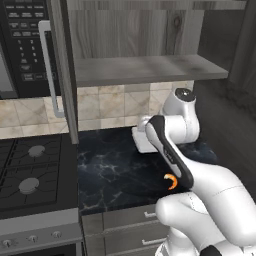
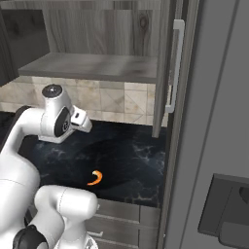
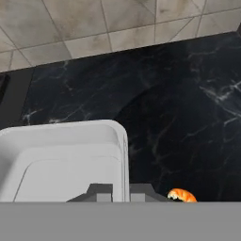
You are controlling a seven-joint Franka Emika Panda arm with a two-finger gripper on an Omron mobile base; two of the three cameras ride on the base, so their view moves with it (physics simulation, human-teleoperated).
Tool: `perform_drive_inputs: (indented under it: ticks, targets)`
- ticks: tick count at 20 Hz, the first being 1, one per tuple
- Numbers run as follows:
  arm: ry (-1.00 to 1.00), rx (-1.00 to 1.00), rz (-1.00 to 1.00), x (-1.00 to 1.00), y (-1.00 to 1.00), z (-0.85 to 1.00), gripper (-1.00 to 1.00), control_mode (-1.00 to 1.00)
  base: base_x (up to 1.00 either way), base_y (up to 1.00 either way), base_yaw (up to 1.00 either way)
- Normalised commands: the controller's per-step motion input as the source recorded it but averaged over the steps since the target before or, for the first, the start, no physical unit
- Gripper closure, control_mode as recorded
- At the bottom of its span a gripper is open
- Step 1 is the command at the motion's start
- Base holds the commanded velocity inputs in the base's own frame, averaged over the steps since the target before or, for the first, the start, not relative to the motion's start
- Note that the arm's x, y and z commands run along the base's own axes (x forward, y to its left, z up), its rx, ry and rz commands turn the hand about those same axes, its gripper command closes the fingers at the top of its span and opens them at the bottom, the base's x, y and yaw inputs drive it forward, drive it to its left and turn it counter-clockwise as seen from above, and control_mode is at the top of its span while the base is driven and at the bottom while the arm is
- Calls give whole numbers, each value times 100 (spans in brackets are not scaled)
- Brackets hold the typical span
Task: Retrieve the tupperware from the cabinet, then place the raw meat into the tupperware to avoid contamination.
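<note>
Up above the black marble counter, the tupperware is held in the gripper, its right-hand rim running between the two dark fingertips; they look clenched on that rim, though the tips are mostly cut off by the picture's edge. From the left base view the container peeks out as a whitish block behind the arm's forearm, toward the tiled wall. The raw meat lies apart from it, nearer the counter's front edge, a small orange crescent just beside the arm; in the hand view it sits close to the right of the fingertips. Above, the cabinet stands open, its door swung out to the right with the silver handle showing. A microwave and stove stand to the left.
</note>
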Motion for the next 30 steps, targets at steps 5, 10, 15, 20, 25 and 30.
perform_drive_inputs:
  ticks: [5,10,15,20,25,30]
  targets:
    - [11,0,7,1,5,-60,100,-100,0,0,0]
    - [10,0,7,7,0,-53,100,-100,0,0,0]
    - [8,0,7,2,1,-53,100,-100,0,0,0]
    - [2,1,5,9,0,-40,100,-100,0,0,0]
    - [0,2,2,5,0,-28,100,-100,0,0,0]
    - [-2,3,0,0,0,-15,100,-100,0,0,0]
